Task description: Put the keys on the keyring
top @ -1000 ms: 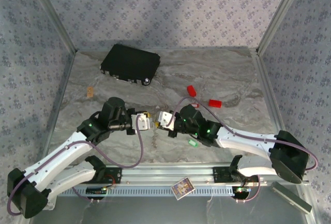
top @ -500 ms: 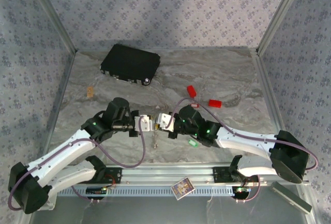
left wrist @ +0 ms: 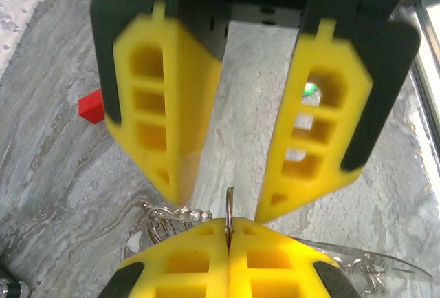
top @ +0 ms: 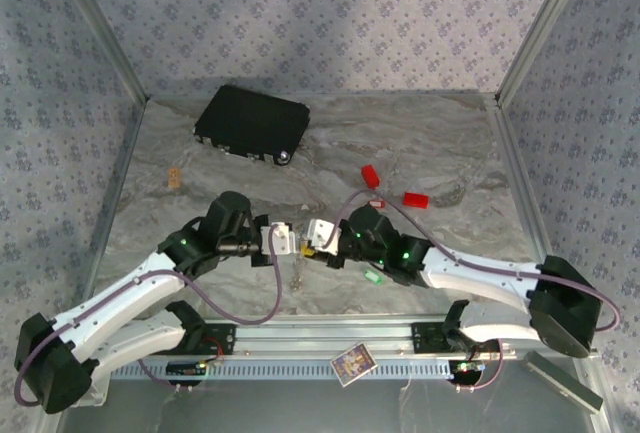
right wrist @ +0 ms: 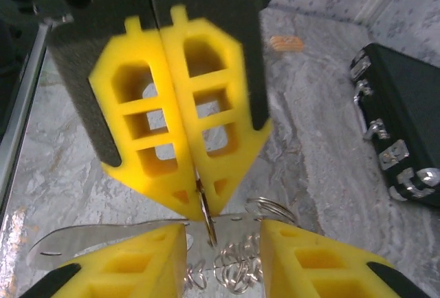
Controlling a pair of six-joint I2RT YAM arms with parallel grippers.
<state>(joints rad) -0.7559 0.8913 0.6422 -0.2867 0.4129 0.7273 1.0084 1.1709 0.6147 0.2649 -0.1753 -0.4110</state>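
Note:
The keyring [top: 298, 271], a pale floppy tag with silvery rings, hangs between the two grippers. My left gripper [left wrist: 228, 232] is shut on one thin ring of the keyring [left wrist: 229, 205], which stands edge-on above its tips. My right gripper [right wrist: 223, 237] faces it with its jaws open on either side of that ring [right wrist: 208, 221] and apart from it. More silvery rings dangle below [right wrist: 237, 274]. A green key [top: 373, 276] lies on the table under the right arm. A small red key with a silvery part [top: 377, 204] lies farther back.
Two plain red blocks [top: 370, 174] [top: 415, 198] lie on the marble table [top: 450, 143] behind the right arm. A black case [top: 251, 123] sits at the back left, and a small tan piece [top: 175, 177] lies near the left wall. Metal frame rails bound the table.
My left gripper moved right and closed on the keyring's ring. My right gripper, shut a second ago, has opened and let the ring go.

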